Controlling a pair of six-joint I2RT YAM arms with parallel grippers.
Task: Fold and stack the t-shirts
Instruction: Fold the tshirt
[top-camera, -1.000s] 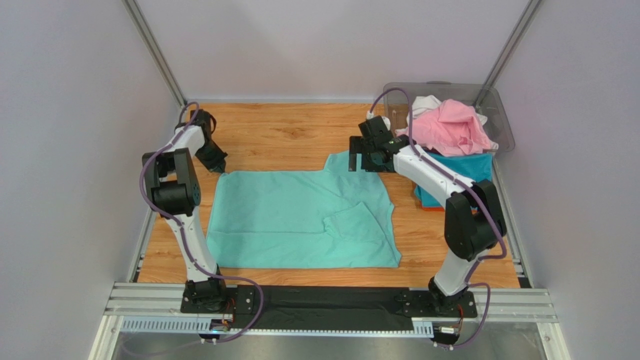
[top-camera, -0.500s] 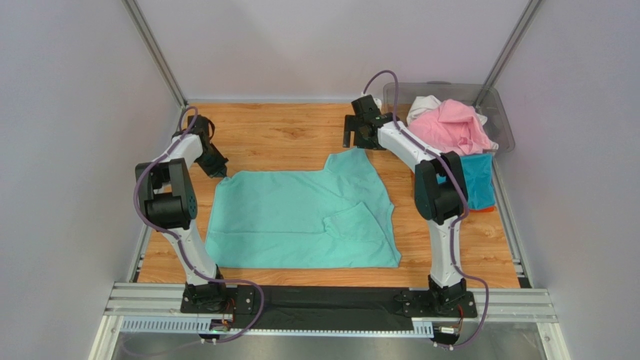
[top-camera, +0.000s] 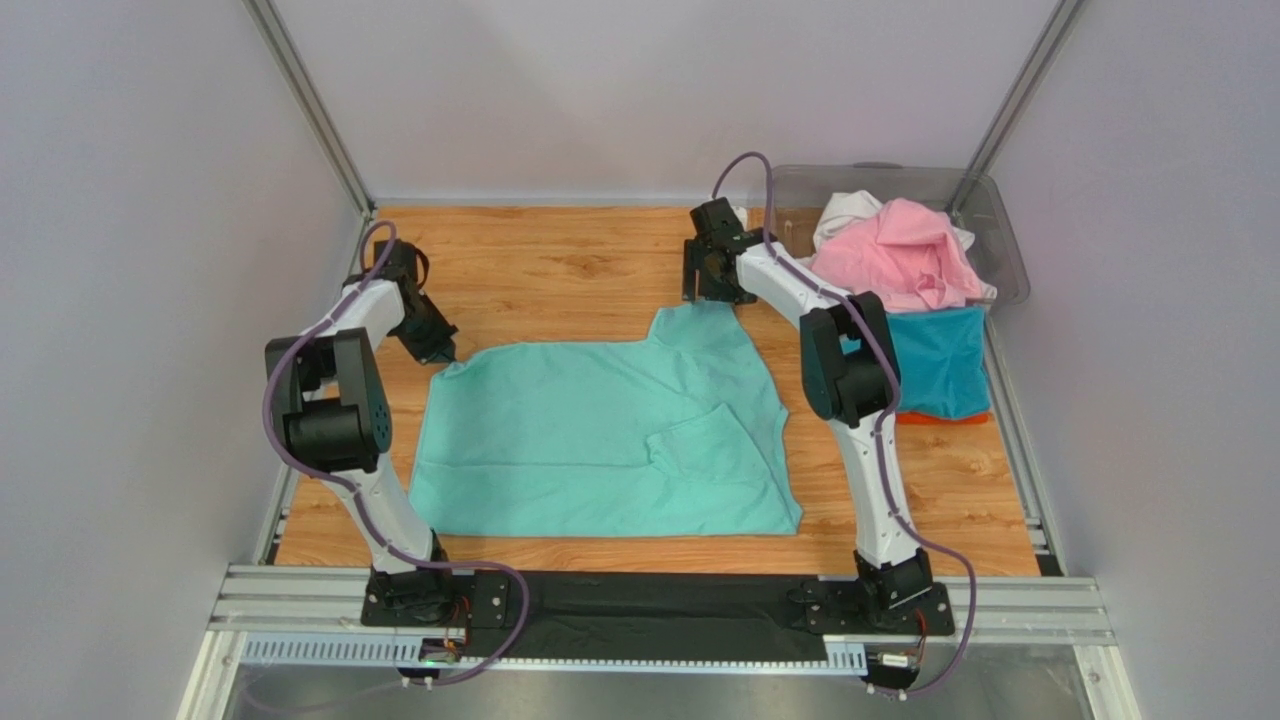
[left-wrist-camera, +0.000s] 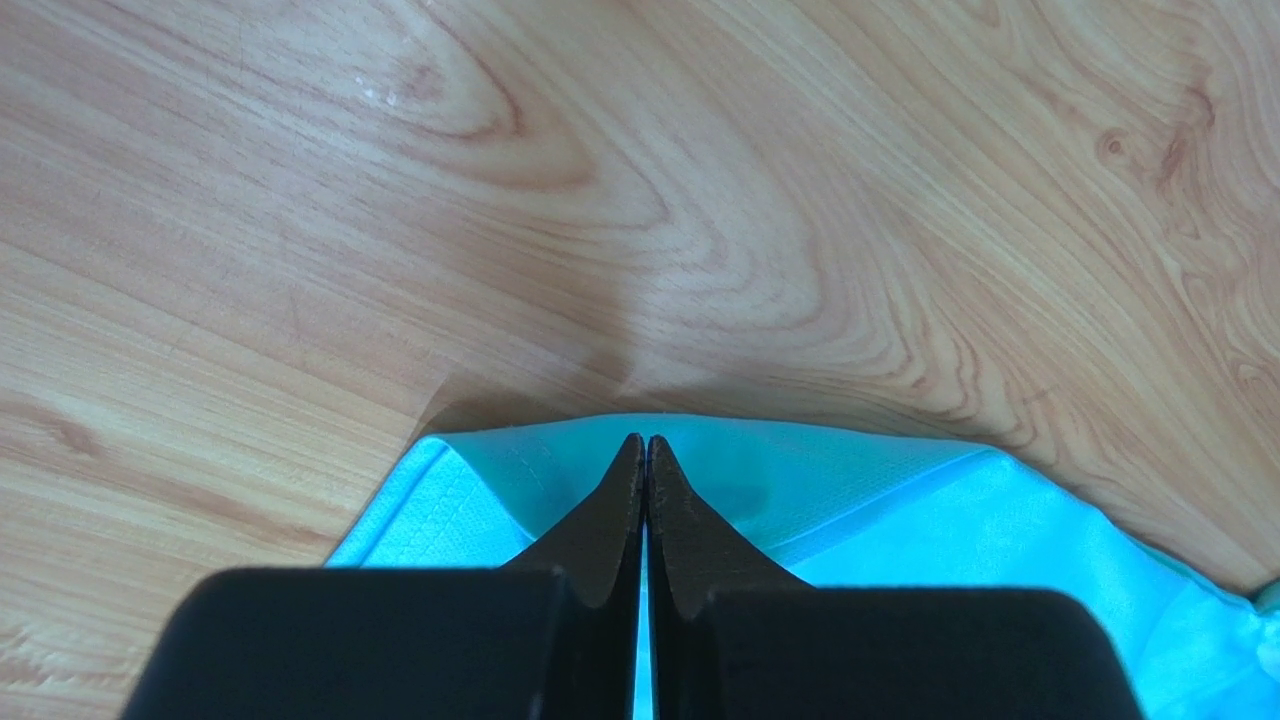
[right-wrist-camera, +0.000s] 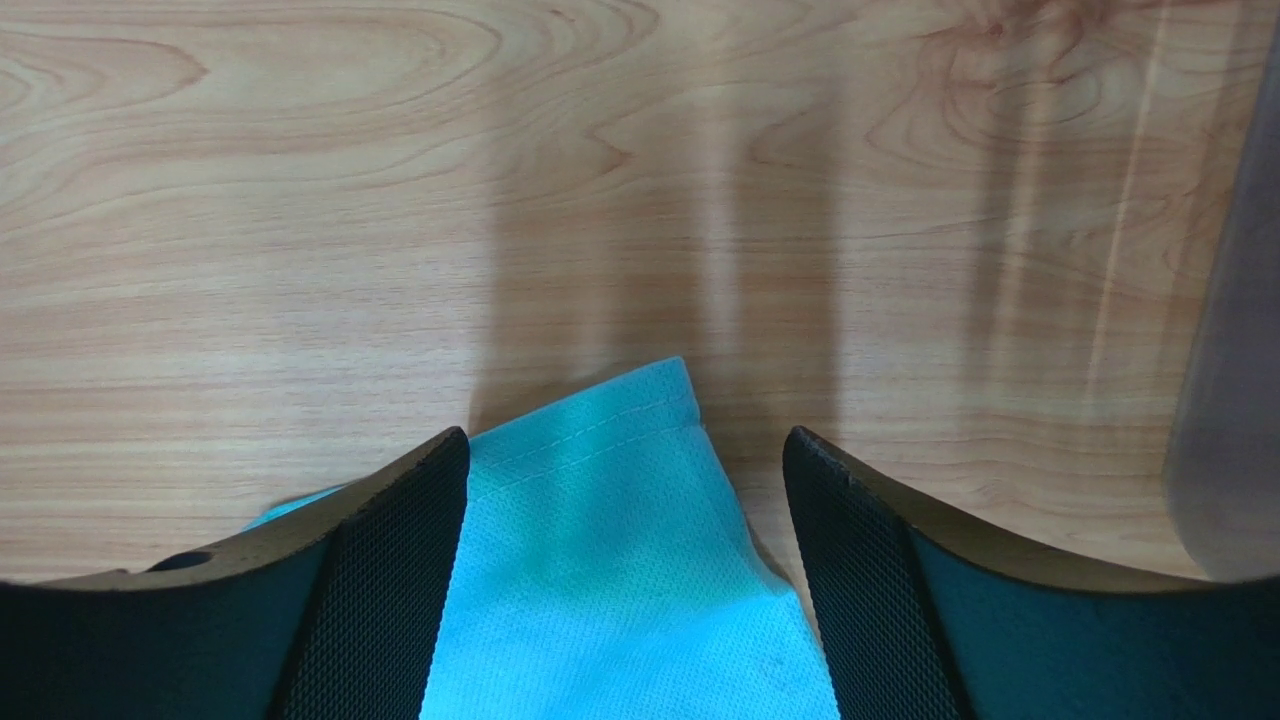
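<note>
The mint green t-shirt (top-camera: 601, 435) lies spread on the wooden table, with one sleeve folded in over its right part. My left gripper (top-camera: 436, 350) is at the shirt's far left corner. In the left wrist view the left gripper (left-wrist-camera: 646, 443) has its jaws pressed together on the cloth (left-wrist-camera: 902, 495), which tents up around them. My right gripper (top-camera: 706, 290) is open at the shirt's far right corner. In the right wrist view the right gripper (right-wrist-camera: 624, 438) has the hemmed corner (right-wrist-camera: 601, 555) between its fingers, which do not touch it.
A clear grey bin (top-camera: 1004, 240) at the far right holds a pink shirt (top-camera: 902, 248) and a white one (top-camera: 849, 206). A teal blue shirt (top-camera: 939, 360) lies over an orange one (top-camera: 939, 419) in front of it. The bin's edge (right-wrist-camera: 1232, 420) shows in the right wrist view.
My right gripper has moved away from me and a little left, to the shirt's far right corner, and its arm has straightened. My left gripper has barely moved.
</note>
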